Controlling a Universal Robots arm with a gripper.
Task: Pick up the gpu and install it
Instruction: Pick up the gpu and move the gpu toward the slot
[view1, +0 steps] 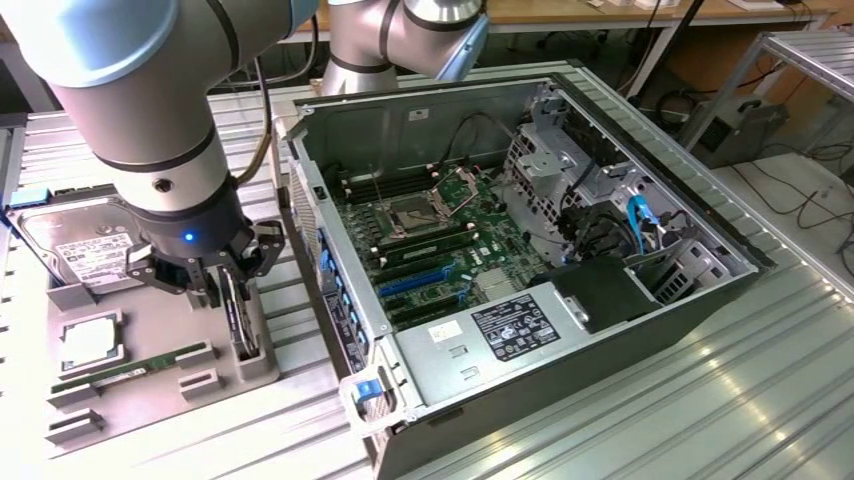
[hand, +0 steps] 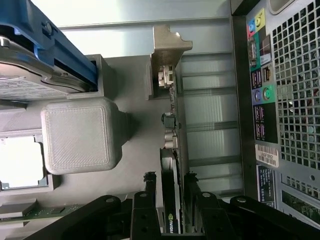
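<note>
Step in hand, by my reading: taking the gpu (view1: 244, 315) out of its holder; install not begun. The gpu stands on edge in a slot of the grey parts tray (view1: 254, 375), just beside the open computer case (view1: 441, 400) on the side of the case's rear I/O panel (hand: 280, 100). The gripper (view1: 220, 285) is down over the card. In the wrist view the claw (hand: 170, 177) is part open, its two fingers (hand: 150, 200) astride the card's two faces, so I log it as not yet holding the gpu (hand: 171, 210). The silvery bracket (hand: 167, 47) is at the far end of the card from the claw. Judgement: the grip will sit toward one end, so the bracket end may droop or bind. A straight pull along the slot, with no twist, seems safest, and the pinch should be on the board faces, not on components. On the same tray, farther from the case than the gpu: hard drive (view1: 87, 250), processor (view1: 87, 340), memory stick (view1: 134, 368). All are close enough to be worth minding. Inside the case the motherboard (view1: 441, 250) lies exposed, with blue expansion slots (view1: 414, 280). The surface under the case and tray is a ribbed metal bench (view1: 694, 400), which looks level. Beyond the case, on the exterior view's right, loose cables (view1: 801, 190) lie on the floor.
</note>
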